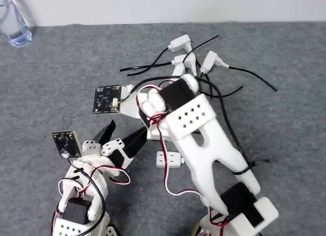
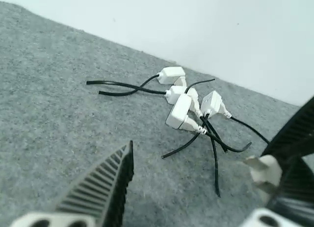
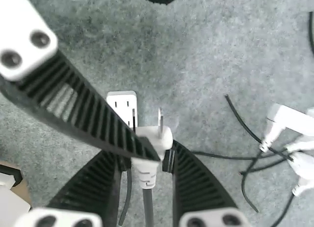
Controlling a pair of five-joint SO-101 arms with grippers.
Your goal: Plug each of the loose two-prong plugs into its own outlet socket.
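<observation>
Prongs [image 3: 160, 120] of a white plug [image 3: 149, 138] show in the right wrist view. The right claw [image 3: 147, 161] is clamped on the plug's body, one black finger on each side. The two metal blades point up the frame at the outlet socket [image 3: 121, 103], which lies flat on the grey surface [image 3: 221, 55]. We cannot tell whether the tips touch it.

That view gives us the grip, while the high view gives us the layout. There the socket sits at lower centre of the frame, just beside the right arm's white body [image 1: 204, 139].

One ribbed finger [image 3: 73, 97] of the left claw [image 1: 127, 130] cuts across from the upper left of the right wrist frame. It overlaps one side of the held plug and hides that edge from us. From above, the left claw stands open at centre left, its fingers spread around nothing.

The held plug has a rounded white head and a ribbed neck where its cord leaves.

Farther off, the left wrist view looks between those spread fingers to the plugs already in their sockets. We count four white ones, bunched at the frame's centre. Their black cords [image 2: 122, 86] cross and trail over the felt-like surface. The high view places the bunch at upper centre, beyond the right arm.

A clear container [image 1: 15, 27] stands in the upper left corner of the high view, by the white wall [image 1: 153, 6].
</observation>
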